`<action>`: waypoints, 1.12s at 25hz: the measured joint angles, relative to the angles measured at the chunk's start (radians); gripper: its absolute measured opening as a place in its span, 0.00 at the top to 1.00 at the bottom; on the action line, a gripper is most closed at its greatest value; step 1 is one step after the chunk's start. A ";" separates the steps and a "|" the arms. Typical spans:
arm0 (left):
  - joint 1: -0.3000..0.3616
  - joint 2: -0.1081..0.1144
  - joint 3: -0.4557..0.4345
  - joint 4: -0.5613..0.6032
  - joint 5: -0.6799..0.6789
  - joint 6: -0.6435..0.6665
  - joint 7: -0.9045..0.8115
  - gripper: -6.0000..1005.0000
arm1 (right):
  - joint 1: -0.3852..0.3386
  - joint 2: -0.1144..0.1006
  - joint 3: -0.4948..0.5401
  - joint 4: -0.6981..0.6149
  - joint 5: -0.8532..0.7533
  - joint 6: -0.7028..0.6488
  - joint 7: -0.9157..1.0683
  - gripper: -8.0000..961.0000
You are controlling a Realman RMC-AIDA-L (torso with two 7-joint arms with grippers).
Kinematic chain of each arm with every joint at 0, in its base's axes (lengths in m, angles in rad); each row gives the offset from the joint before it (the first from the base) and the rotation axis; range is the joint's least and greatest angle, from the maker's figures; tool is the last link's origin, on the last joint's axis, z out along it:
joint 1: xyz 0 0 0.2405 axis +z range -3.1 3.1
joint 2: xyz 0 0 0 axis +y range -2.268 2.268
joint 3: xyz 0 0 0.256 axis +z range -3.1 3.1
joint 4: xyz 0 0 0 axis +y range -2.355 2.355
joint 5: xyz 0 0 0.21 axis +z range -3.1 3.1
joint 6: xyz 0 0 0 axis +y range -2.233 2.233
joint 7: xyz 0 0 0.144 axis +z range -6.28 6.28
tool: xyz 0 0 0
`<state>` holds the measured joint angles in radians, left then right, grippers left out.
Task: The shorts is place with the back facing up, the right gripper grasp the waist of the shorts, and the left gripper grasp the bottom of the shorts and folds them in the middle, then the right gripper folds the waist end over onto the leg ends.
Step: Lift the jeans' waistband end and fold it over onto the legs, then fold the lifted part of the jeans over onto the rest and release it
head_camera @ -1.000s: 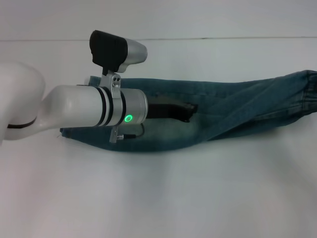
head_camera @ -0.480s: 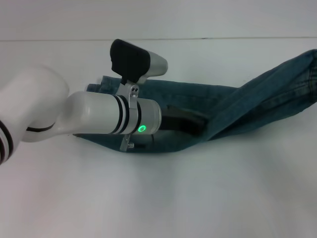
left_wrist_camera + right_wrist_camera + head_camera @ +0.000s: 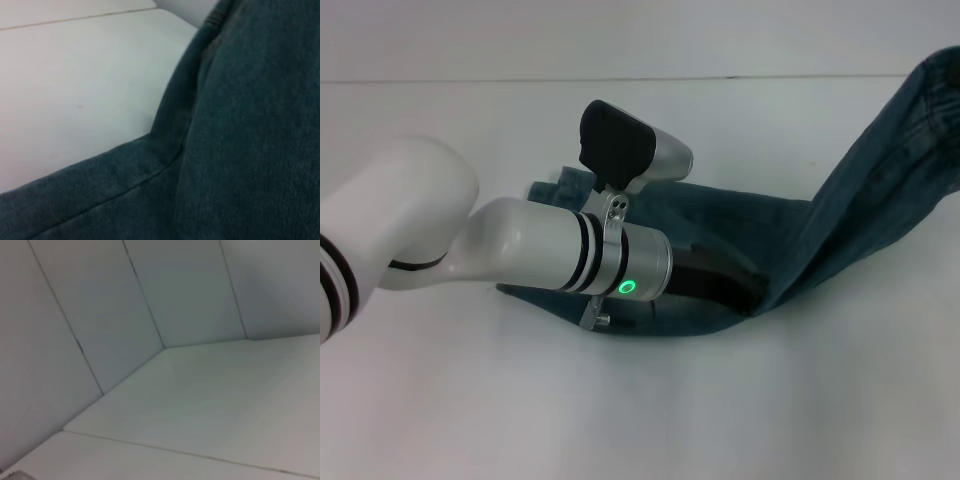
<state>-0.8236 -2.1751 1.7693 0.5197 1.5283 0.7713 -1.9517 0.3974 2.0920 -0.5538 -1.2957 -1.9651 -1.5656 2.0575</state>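
The shorts (image 3: 720,215) lie as a long folded strip of blue-green denim across the white table (image 3: 640,400). Their right end (image 3: 900,160) rises steeply off the table and leaves the head view at the right edge. My left gripper (image 3: 725,290) lies low on the denim at the foot of that raised part, and looks shut with nothing in it. Its silver wrist with a green light (image 3: 628,288) covers the left part of the cloth. In the left wrist view, denim (image 3: 240,130) fills most of the picture. The right gripper is out of view.
The right wrist view holds only white table (image 3: 200,400) and pale wall panels (image 3: 75,315). A seam in the table (image 3: 470,80) runs across the far side.
The shorts' right end has risen higher off the table and stands more steeply. My left arm and gripper have moved right and toward the front, and the strip's left end has shifted right with them.
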 joint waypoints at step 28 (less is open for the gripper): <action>0.275 0.000 -0.571 0.127 -0.049 0.043 0.236 0.75 | 0.164 0.003 -0.303 0.004 -0.018 0.032 0.106 0.93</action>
<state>-0.5490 -2.1749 1.1979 0.6467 1.4791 0.8141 -1.7160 0.5615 2.0946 -0.8571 -1.2914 -1.9834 -1.5332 2.1634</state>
